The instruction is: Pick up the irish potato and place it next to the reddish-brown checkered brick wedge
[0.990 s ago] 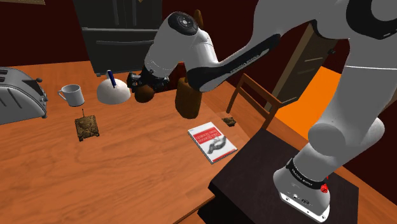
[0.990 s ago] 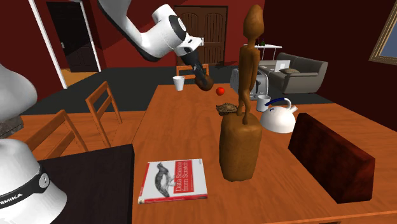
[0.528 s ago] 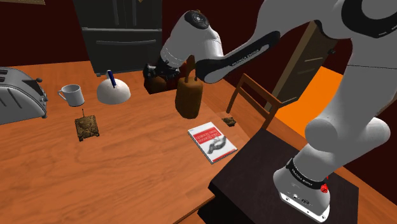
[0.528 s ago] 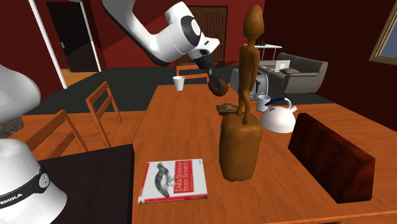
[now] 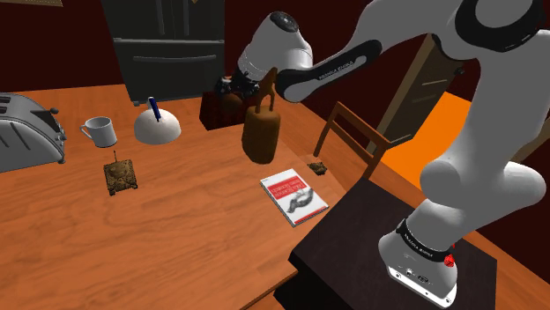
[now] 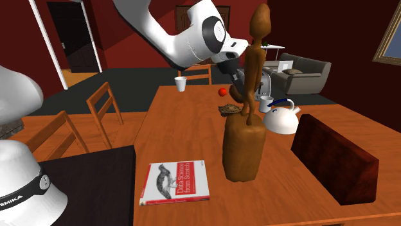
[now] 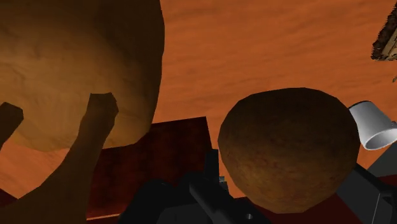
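Black claw (image 5: 231, 91), fingers clamped around the irish potato (image 7: 289, 149), a round brown lump that hangs in the air above the bench (image 5: 176, 238) and touches nothing but those fingers. Still well off to one side of it lies the dark reddish-brown brick wedge (image 7: 162, 156). So the carry isn't done yet, and what is left is the rest of the way over, the lowering and the letting go. And here's the tight spot: the tall brown figure (image 6: 244, 144) stands on its thick base just beside the claw, and its thin leg and the potato almost overlap in the second exterior view. A descent that drifts that way could clip the leg with a finger or the wrist, and a thing so tall and narrow would likely rock or tip onto the bench. Second worry: the potato is round, so a release from height, or onto the wedge's top instead of the bare bench, could send it rolling away from the wedge. Further out, the white mug (image 5: 100, 131), the domed white kettle (image 5: 157, 128) and the book (image 5: 293, 195) sit well apart, out of harm's way.
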